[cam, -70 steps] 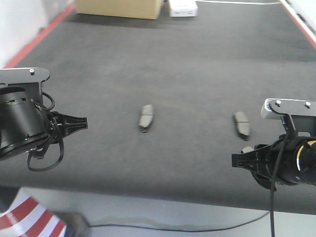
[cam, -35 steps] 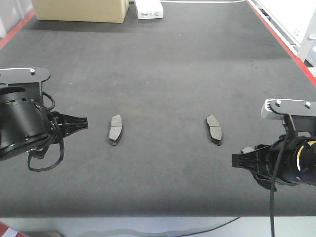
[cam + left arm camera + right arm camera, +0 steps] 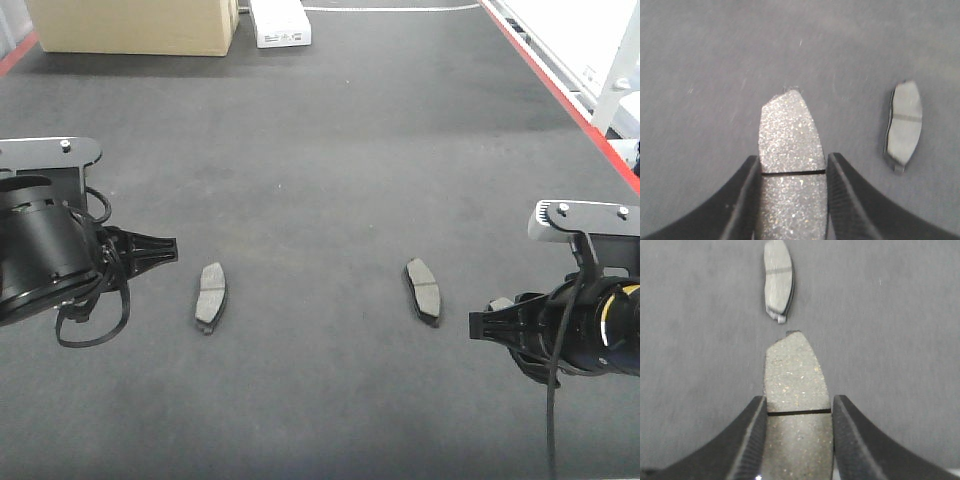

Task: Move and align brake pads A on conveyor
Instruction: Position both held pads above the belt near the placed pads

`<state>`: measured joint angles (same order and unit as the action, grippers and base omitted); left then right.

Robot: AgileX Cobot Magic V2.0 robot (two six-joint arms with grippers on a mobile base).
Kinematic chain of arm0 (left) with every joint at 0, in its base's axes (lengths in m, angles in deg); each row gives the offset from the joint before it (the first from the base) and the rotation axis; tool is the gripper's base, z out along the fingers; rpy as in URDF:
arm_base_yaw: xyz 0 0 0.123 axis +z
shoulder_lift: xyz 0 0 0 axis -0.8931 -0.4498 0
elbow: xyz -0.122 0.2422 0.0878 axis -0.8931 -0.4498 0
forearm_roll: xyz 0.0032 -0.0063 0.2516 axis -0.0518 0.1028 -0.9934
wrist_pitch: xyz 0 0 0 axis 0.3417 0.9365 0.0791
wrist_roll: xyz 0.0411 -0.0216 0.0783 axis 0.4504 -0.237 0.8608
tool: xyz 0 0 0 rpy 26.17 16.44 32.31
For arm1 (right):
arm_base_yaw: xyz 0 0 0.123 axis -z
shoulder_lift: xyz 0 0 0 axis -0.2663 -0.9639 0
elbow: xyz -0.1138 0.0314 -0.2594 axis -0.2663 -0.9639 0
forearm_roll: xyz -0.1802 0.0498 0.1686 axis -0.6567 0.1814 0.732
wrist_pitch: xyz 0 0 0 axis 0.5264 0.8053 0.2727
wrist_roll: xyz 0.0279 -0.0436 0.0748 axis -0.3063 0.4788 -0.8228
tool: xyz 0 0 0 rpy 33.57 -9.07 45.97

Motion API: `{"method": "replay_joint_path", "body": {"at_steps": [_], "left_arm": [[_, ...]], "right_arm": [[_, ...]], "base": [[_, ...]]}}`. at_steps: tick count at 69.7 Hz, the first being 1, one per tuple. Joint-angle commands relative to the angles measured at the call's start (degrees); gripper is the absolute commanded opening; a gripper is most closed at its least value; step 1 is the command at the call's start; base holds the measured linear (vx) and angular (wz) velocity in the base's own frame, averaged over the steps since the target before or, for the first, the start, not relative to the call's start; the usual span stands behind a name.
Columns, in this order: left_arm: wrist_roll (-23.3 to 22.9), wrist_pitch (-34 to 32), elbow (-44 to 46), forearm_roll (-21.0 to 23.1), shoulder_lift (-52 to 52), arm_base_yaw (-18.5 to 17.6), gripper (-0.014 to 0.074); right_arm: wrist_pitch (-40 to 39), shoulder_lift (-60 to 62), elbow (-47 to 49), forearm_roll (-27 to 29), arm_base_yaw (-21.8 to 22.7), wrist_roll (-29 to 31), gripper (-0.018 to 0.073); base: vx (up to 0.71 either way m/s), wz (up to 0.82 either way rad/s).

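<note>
Two brake pads A lie flat on the dark conveyor (image 3: 320, 150): one at the left (image 3: 210, 293), one at the right (image 3: 422, 290), both lengthwise and roughly parallel. My left gripper (image 3: 170, 248) is shut on a third pad (image 3: 790, 145), its fingers (image 3: 747, 195) pressing both long sides at the groove. The left belt pad (image 3: 904, 125) shows to the right of it. My right gripper (image 3: 478, 325) is shut on a fourth pad (image 3: 796, 375) in the same way. The right belt pad (image 3: 778, 277) lies just ahead of that pad's tip.
A cardboard box (image 3: 130, 25) and a white box (image 3: 280, 22) stand at the belt's far end. A red edge strip (image 3: 560, 95) runs along the right side, with a white frame (image 3: 620, 70) beyond it.
In the front view the whole scene has slid left and toward me: both belt pads and the boxes shifted, and the belt's near edge left the frame. Both arms kept their pose.
</note>
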<state>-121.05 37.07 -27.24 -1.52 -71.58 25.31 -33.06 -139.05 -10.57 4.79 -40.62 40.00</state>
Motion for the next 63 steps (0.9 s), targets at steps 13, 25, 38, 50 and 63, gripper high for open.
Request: {"method": "replay_joint_path", "body": {"at_steps": [13,25,38,50,63], "left_arm": [[-0.2,0.0,1.7,-3.6,2.0,0.2,0.0153],[-0.2,0.0,1.7,-3.6,2.0,0.2,0.0153],[-0.2,0.0,1.7,-3.6,2.0,0.2,0.0153],[-0.2,0.0,1.7,-3.6,2.0,0.2,0.0153],[-0.2,0.0,1.7,-3.6,2.0,0.2,0.0153]], "right_arm": [[-3.1,1.3,1.7,-1.5,0.1,0.2,0.0155],[-3.1,1.3,1.7,-1.5,0.1,0.2,0.0155],[-3.1,1.3,1.7,-1.5,0.1,0.2,0.0155],[-3.1,1.3,1.7,-1.5,0.1,0.2,0.0155],[-3.1,1.3,1.7,-1.5,0.1,0.2,0.0155]], "base": [[0.11,0.03],[0.06,0.02],[0.03,0.0],[0.0,0.0],[0.0,0.0]]}}
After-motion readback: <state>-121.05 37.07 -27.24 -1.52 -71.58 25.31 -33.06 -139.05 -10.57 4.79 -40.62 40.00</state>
